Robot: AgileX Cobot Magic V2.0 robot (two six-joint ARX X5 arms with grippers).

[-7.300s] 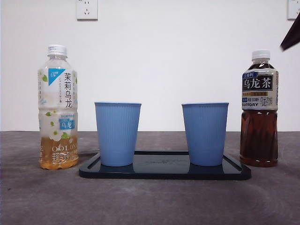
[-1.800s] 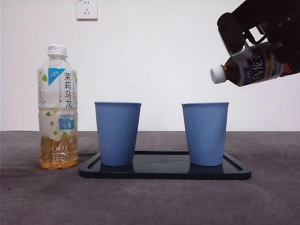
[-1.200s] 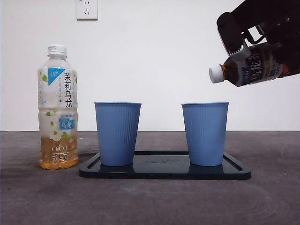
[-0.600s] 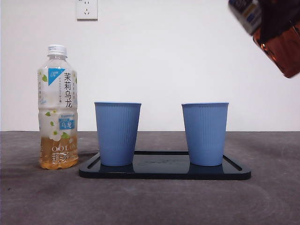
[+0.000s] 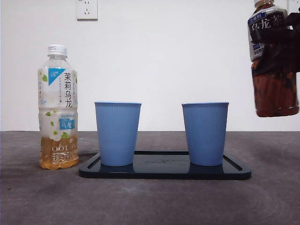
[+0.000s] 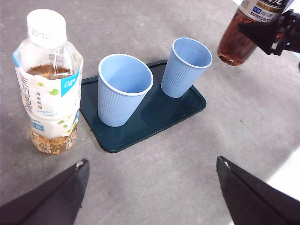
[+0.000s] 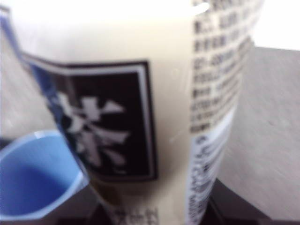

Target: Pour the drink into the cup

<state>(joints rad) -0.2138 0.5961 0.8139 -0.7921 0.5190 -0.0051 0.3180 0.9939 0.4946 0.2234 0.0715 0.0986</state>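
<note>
The right pincer (image 5: 281,47) pinched the dark oolong tea bottle with the black-and-white label (image 5: 274,61) around its middle and held it in the air, close to upright, with its long axis near vertical and its neck cut off by the top of the front view. The bottle's base hung a little below rim height and off to the outer side of the nearer ribbed blue plastic cup (image 5: 205,133), not over the cup's mouth. In the right wrist view the label filled the picture and a blue rim (image 7: 33,178) showed just beside it. That cup and a 2nd ribbed blue cup (image 5: 117,133) stood upright and well apart on the dark rectangular tray (image 5: 164,173), both looking empty in the left wrist view. To pour, the neck would need to come inward over the nearer cup and tip down toward it; the air between bottle and cup was open, and the cup's far rim and the tray's raised edge were the things to clear. The left pincer (image 6: 150,187) hung spread and holding nothing, near the pale jasmine oolong bottle with the white cap (image 6: 49,82), which stood on the grey desk (image 5: 150,201) beside the tray, far from the dark bottle. The right arm was plainly the nearer one.
</note>
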